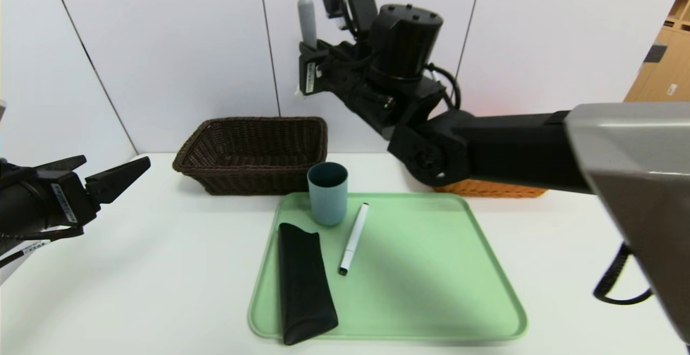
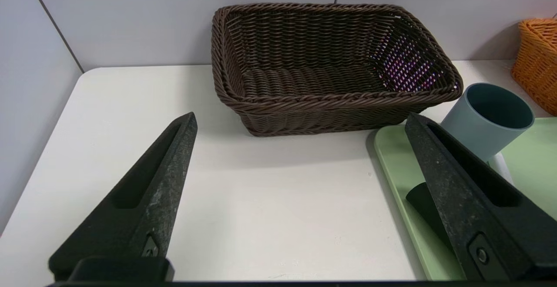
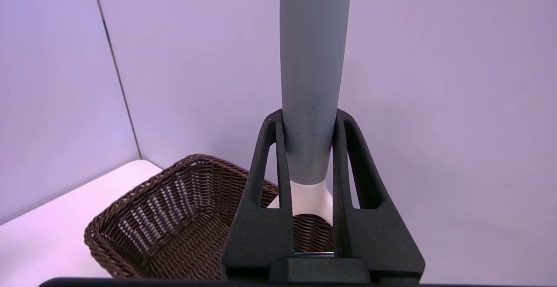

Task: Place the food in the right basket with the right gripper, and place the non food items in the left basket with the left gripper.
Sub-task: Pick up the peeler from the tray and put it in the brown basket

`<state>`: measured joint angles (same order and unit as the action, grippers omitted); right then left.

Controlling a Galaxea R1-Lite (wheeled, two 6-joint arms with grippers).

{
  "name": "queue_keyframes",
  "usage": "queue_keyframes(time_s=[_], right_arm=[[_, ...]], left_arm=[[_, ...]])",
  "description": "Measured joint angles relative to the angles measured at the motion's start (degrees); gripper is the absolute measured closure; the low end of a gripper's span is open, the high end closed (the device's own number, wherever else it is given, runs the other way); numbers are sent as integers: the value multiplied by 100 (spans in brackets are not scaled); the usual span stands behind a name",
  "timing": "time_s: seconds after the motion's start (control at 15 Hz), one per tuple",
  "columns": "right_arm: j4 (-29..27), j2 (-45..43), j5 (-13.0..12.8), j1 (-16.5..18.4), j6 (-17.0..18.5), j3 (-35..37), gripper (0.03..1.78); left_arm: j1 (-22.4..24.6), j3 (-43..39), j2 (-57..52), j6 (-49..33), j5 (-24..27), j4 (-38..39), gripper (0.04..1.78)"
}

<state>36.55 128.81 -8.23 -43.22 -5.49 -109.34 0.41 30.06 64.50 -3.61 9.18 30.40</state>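
Step in hand: peeler transfer. Right end effector [image 1: 308, 69] is clenched on the peeler [image 3: 313, 82], grey handle up, held high above the dark brown basket [image 1: 253, 153] near its 2 o'clock corner (a non-food item, yet in the right arm). Left end effector [image 2: 300, 126] hangs released over the surface at 9 o'clock. Cup [image 1: 327, 193], marker [image 1: 353, 238] and pouch [image 1: 303, 282] remain on the green tray [image 1: 431, 269]. Next, probably: lower, release into that basket.

A grey-handled, white-headed Y-peeler [image 1: 308, 23] is held upright at upper centre, above an empty dark brown wicker basket [image 1: 253, 153]. Lower centre, a blue-grey plastic cup [image 1: 327, 193] stands beside a slim white marker [image 1: 354, 238] and a long black soft pouch [image 1: 303, 282]. An orange-tan wicker basket [image 1: 488, 188] is mostly hidden at centre right.
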Motion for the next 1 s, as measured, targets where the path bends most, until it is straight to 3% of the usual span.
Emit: queue_keyframes(time_s=[0.27,0.4,0.93,1.0], right_arm=[[463,909,73,-160,-176,-266,154],[472,1147,306,-143,-247,-284,154],[168,1568,349,-6,-297,-290,154],[28,1549,341,-9,-300,-290,146]], left_arm=[[-9,-121,-17,55,16,-1,13],[-52,-145,-23,59,22,-1,13],[-77,-146,-17,13,24,7,13],[-79,-145,-15,13,24,7,13]])
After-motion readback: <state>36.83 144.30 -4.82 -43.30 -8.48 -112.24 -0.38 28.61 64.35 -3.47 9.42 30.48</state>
